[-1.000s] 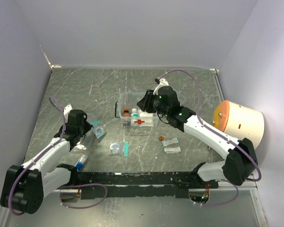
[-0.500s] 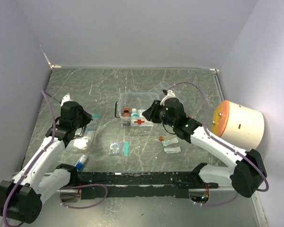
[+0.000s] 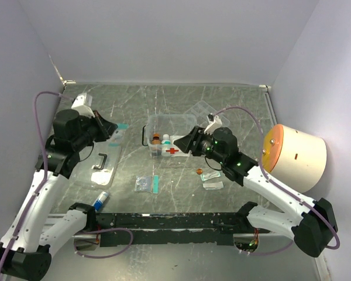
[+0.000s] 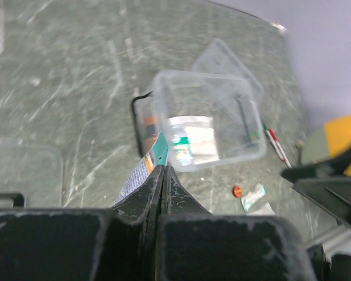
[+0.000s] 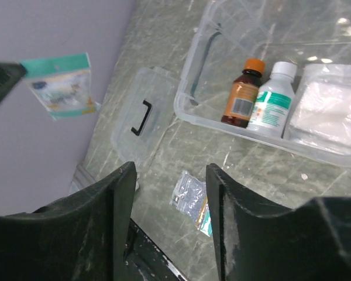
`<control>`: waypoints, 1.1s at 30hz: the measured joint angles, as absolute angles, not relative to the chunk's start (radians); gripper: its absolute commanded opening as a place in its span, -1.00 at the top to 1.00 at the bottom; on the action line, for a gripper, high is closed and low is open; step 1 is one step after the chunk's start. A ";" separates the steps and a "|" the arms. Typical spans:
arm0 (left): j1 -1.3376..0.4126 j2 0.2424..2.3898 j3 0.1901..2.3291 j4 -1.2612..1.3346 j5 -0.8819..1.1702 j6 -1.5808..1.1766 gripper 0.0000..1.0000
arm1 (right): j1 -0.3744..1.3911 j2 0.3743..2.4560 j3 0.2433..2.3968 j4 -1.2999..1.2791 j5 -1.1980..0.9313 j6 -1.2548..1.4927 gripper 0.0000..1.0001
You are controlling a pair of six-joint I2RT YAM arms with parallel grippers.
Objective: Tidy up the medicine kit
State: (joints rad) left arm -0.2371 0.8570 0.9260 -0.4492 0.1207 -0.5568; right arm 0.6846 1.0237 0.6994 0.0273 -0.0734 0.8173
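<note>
The medicine kit [image 3: 172,151] stands open-topped around the middle of the table [image 3: 234,99], its red cross on the near wall. Inside it a brown bottle [image 5: 241,96] with an orange cap and a white bottle [image 5: 272,102] with a teal label stand upright side by side. A white gauze pack [image 5: 330,111] lies to their right.

The right hand [image 3: 190,142] hangs over the kit's right end with its fingers parted and nothing between them. A flat clear lid [image 3: 99,164] with a black handle lies on the table left of the kit. The left hand [image 3: 112,130] is raised above the lid, its fingers pinched tight on a teal-topped packet [image 5: 59,86] held in the air.

Nearer the arms lie a small clear bag [image 3: 145,183] and two little sachets [image 3: 212,180], with an orange bead [image 3: 199,171] beside the sachets. A clear compartmented tray [image 3: 202,110] lies behind the kit. A cream drum [image 3: 295,151] sits at the right edge.
</note>
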 measured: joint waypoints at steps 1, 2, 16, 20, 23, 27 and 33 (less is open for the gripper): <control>-0.237 0.862 0.962 -0.459 0.161 -0.527 0.86 | 0.685 1.023 0.697 0.041 -0.090 0.818 -0.26; -0.237 0.868 0.997 -0.463 0.199 -0.500 0.86 | 0.685 1.023 0.693 0.062 -0.108 0.818 -0.35; -0.237 0.949 1.234 -0.412 0.690 -0.428 0.86 | 0.685 1.023 0.609 0.590 -0.333 0.802 -0.64; -0.237 0.962 1.237 -0.315 0.773 -0.519 0.86 | 0.690 1.098 0.613 0.772 -0.352 0.827 -0.64; -0.237 0.964 1.236 -0.232 0.811 -0.600 0.86 | 0.708 1.178 0.636 0.897 -0.373 0.837 -0.65; -0.237 0.963 1.233 -0.119 0.839 -0.691 0.86 | 0.740 1.288 0.725 1.000 -0.401 0.837 -0.65; -0.237 0.967 1.229 -0.052 0.864 -0.750 0.86 | 0.760 1.406 0.844 1.109 -0.452 0.848 -0.35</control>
State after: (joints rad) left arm -0.2371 0.9672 1.2289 -0.0521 0.8639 -0.7498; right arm 0.7601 1.4059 0.8436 1.1088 -0.4522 0.8478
